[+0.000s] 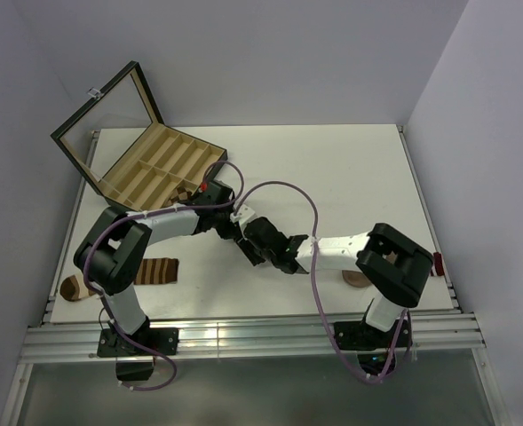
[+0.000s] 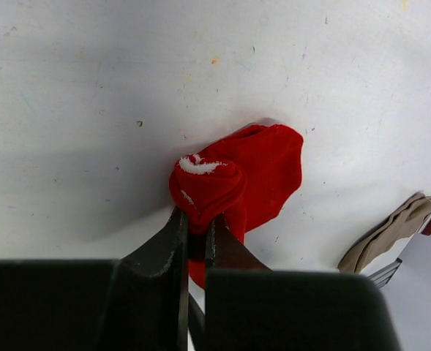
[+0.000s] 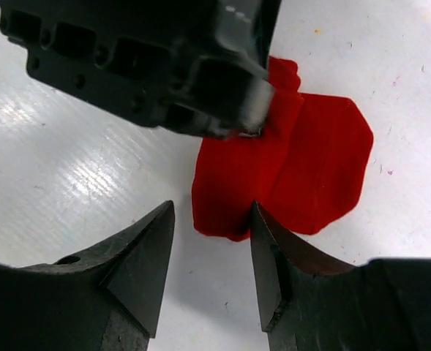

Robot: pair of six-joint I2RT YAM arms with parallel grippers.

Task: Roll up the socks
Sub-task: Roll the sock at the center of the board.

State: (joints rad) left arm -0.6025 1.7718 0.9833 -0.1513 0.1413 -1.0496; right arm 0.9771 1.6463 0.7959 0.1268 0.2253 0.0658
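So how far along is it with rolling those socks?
Under way. The red sock is already curled into a roll at one end; the left hand pinches that roll, and the right hand stands open at the flat part. Still to do: finish this roll, then the striped sock lying flat at the left of the table.

light: bright, diffuse | shadows: soft | glare: streaks on table (image 3: 54, 139) | focus: sharp

White table (image 1: 350, 169) carries an open box (image 1: 154, 169); striped sock (image 1: 159, 271); red sock (image 3: 317, 168); tan sock (image 1: 357, 279).
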